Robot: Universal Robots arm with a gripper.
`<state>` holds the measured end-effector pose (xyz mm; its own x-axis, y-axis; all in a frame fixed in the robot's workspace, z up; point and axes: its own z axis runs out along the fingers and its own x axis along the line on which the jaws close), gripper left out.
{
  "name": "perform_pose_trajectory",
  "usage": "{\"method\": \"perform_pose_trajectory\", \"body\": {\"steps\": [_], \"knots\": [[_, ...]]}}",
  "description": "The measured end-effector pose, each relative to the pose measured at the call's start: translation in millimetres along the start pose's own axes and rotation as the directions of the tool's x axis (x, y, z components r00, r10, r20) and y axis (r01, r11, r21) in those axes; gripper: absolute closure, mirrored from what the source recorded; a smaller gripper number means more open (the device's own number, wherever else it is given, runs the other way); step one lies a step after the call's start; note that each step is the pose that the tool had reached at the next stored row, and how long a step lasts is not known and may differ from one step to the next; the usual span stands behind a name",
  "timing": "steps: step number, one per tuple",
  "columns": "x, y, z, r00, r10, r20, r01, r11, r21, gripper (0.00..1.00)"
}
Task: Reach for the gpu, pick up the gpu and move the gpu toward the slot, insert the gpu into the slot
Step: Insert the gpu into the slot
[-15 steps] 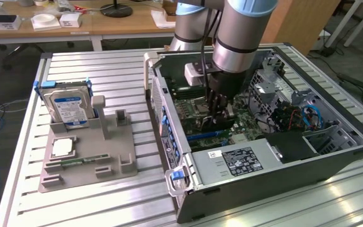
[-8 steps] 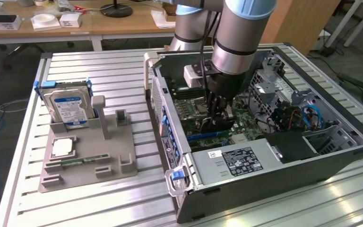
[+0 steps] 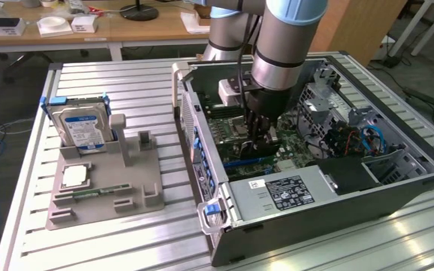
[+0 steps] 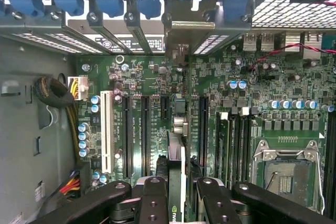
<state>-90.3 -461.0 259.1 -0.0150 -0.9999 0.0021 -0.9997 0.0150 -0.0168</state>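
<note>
The thin, dark gpu (image 4: 176,171) is seen edge-on, clamped between the black gripper (image 4: 177,195) fingers over the green motherboard (image 4: 252,82) inside the open grey metal computer case (image 3: 330,197). At left in the exterior view, a silver hard drive (image 3: 81,127) stands in a grey fixture (image 3: 108,192) on the ribbed desk (image 3: 89,243).

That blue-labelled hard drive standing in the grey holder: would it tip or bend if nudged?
The hard drive looks like a rigid metal slab, so bending seems unlikely. It stands on edge, so it might tip, though the grey holder brackets its base. Probably heavy for its size.
</note>
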Motion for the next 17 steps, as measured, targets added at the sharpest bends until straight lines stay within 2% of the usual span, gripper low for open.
{"method": "perform_pose_trajectory", "body": {"steps": [4,9,17], "knots": [[-0.1,1.0,0.2,1.0000,0.000,0.0003,0.000,1.0000,0.0029,0.74],[-0.2,1.4,0.2,1.0000,0.000,0.0005,0.000,0.9999,0.0126,0.74],[-0.2,4.0,0.3,1.0000,0.000,0.0003,0.000,0.9999,0.0126,0.74]]}}
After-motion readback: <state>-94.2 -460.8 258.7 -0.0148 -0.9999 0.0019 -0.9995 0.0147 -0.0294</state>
